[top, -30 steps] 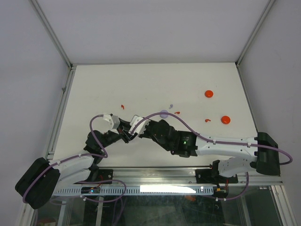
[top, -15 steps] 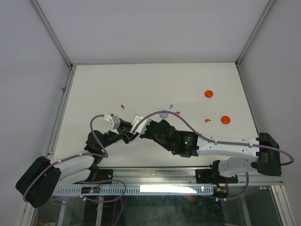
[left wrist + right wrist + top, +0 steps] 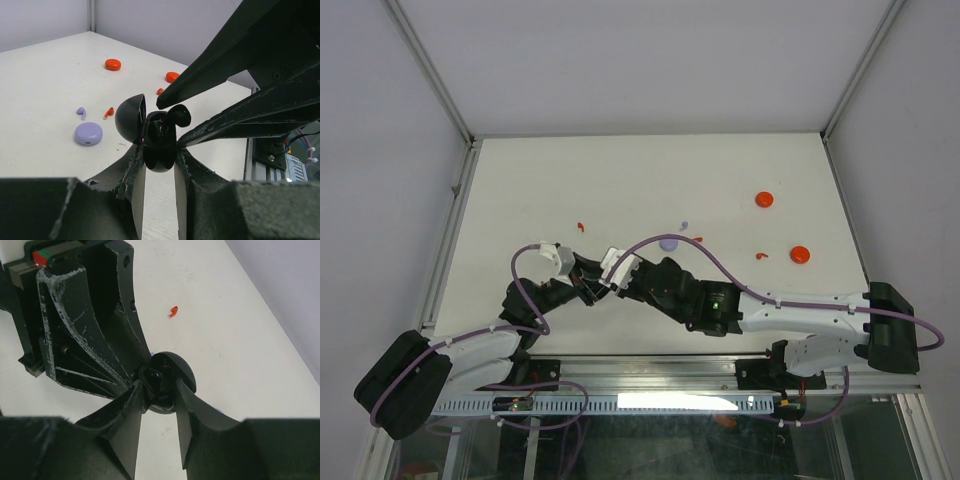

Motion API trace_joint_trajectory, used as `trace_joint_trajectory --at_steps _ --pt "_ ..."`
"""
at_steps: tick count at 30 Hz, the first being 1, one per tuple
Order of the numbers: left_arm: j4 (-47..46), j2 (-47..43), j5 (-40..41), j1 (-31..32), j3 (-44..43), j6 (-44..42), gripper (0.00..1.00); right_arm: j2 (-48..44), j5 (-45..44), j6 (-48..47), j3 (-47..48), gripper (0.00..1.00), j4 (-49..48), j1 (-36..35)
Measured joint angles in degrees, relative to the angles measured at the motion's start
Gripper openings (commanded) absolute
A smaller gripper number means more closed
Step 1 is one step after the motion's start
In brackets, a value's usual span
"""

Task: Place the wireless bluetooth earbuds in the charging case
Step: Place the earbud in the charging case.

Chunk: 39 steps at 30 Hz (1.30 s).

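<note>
1. A black charging case (image 3: 159, 142) sits between the fingers of the left gripper (image 3: 159, 165), which is clamped on its lower body. Its round lid (image 3: 131, 119) is flipped open toward the left of the left wrist view.
2. A black earbud (image 3: 176, 115) rests at the mouth of the case, its rounded head uppermost and tipped right; the stem is hidden inside, so its long axis runs roughly up-down into the case.
3. The right gripper (image 3: 172, 120) reaches in from the upper right, its two fingers slightly apart on either side of the earbud. Whether they touch it cannot be told.
4. In the right wrist view the case (image 3: 162, 382) shows between the right fingers (image 3: 127, 420), with the left gripper's body just behind it.
5. From above, both grippers meet near the table's middle-left, toward the near edge; left gripper (image 3: 582, 285), right gripper (image 3: 605, 280).
6. A lavender disc (image 3: 668, 243) lies just beyond the right arm, a lavender earbud (image 3: 683, 224) near it, stem pointing toward the near edge.
7. Red earbuds lie scattered: one (image 3: 580, 227) left of centre, one (image 3: 697, 239) beside the disc, one (image 3: 761, 257) further right.
8. Two red discs (image 3: 764, 199) (image 3: 800, 254) sit toward the right edge, well apart from the grippers.
9. The table (image 3: 620, 170) is bare across its far left area.
</note>
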<state>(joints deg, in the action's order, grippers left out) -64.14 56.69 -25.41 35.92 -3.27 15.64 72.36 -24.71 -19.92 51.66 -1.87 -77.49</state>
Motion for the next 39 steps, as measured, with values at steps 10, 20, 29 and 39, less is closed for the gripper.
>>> trace_joint_trajectory --at_steps 10,20,29,39 --pt "-1.8 0.4 0.7 0.0 0.3 -0.1 0.04 -4.6 0.2 3.4 -1.2 0.59 0.0 1.0" --pt "-0.5 -0.9 1.5 0.0 0.3 -1.5 0.04 -7.8 -3.2 9.7 -1.2 0.74 0.0 1.9" --pt "0.5 -2.5 2.7 0.0 0.3 -2.5 0.04 -4.7 -6.1 14.5 -1.1 0.77 0.7 3.7" --pt "1.7 -2.8 2.9 0.0 0.3 -2.8 0.04 -3.9 -7.8 15.6 -1.1 0.77 2.3 5.3"
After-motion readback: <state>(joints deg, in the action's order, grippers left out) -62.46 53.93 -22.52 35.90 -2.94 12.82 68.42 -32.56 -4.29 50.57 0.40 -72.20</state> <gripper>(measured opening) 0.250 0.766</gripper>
